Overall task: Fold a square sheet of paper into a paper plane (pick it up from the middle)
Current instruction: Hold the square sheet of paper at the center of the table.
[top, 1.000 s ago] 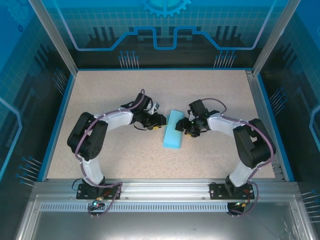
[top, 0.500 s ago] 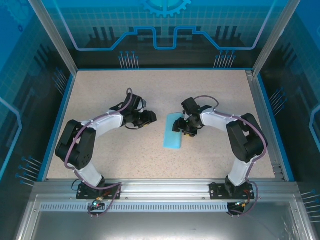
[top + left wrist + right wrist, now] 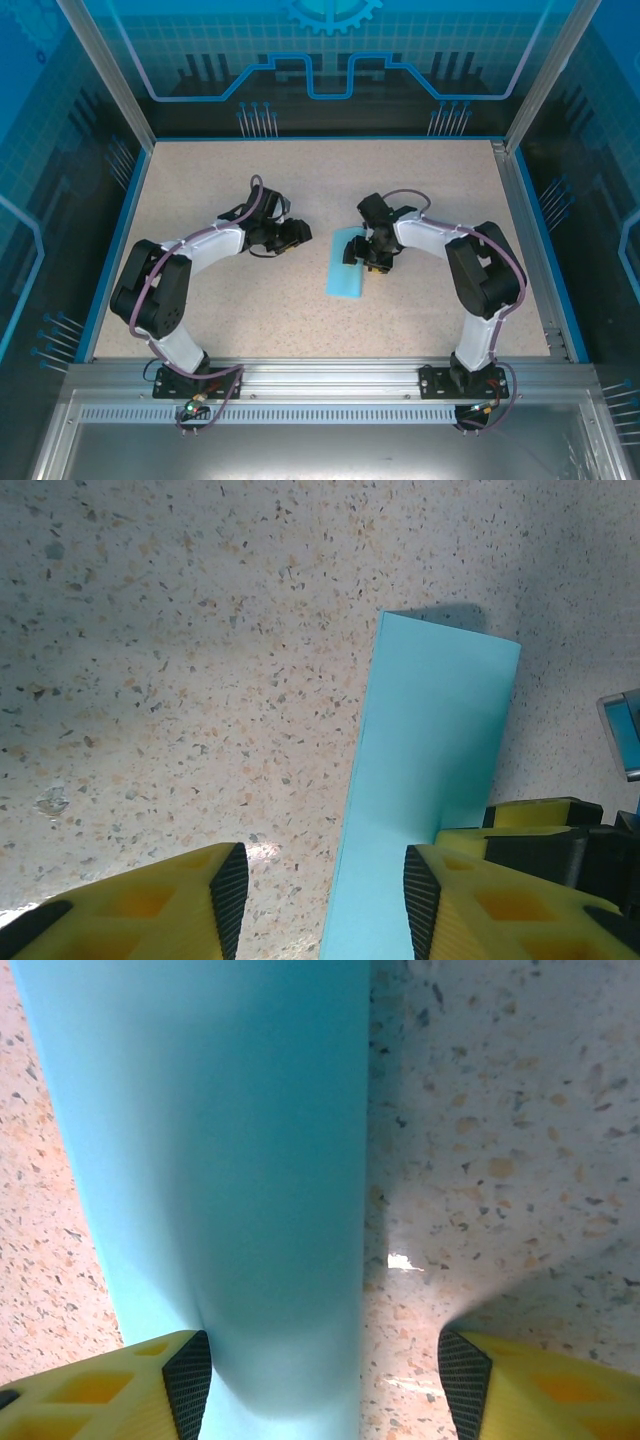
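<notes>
The square sheet of paper [image 3: 347,270] lies flat on the speckled table, folded into a long cyan strip, a plain rectangle with no point or wings. My right gripper [image 3: 362,252] is low over the strip's far end, open. In the right wrist view the paper [image 3: 220,1160] runs under my left finger [image 3: 185,1380], and its straight edge lies between the jaws of the right gripper [image 3: 325,1385]. My left gripper [image 3: 298,233] stands open just left of the strip, apart from it. In the left wrist view the paper [image 3: 430,770] passes the right pad of the left gripper [image 3: 325,900].
The right gripper's yellow fingers [image 3: 530,830] show at the right edge of the left wrist view, on the paper. A blue rim [image 3: 112,240] and aluminium posts [image 3: 105,75] bound the table. Bare tabletop [image 3: 330,180] lies beyond both grippers.
My left gripper has drawn back to the left, off the paper. My right gripper has stayed at the strip's far end and its jaws have spread wider. The strip has stayed put.
</notes>
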Available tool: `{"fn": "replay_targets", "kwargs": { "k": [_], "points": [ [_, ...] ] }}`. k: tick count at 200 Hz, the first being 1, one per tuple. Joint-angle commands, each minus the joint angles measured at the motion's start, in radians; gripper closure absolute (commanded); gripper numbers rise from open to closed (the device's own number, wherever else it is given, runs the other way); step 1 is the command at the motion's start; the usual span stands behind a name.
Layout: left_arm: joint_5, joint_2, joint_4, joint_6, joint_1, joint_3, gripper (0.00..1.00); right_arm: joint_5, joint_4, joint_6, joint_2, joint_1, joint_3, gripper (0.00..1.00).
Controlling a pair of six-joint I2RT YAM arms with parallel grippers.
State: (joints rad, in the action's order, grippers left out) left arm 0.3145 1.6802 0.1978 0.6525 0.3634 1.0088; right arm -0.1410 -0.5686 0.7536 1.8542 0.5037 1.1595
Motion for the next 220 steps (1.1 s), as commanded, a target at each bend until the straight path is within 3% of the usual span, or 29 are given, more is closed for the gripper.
{"fn": "replay_targets", "kwargs": {
  "k": [1,180,220],
  "points": [
    [0.026,0.000,-0.003,-0.007,-0.005,-0.002,0.52,0.034,-0.054,-0.021,0.035,0.014,0.020,0.33],
    [0.058,0.018,-0.002,-0.017,-0.005,0.001,0.52,0.092,-0.117,0.021,0.087,0.013,0.043,0.33],
    [0.123,0.034,-0.045,-0.018,-0.004,0.006,0.58,0.099,-0.120,0.021,0.092,0.013,0.040,0.33]
  ]
}}
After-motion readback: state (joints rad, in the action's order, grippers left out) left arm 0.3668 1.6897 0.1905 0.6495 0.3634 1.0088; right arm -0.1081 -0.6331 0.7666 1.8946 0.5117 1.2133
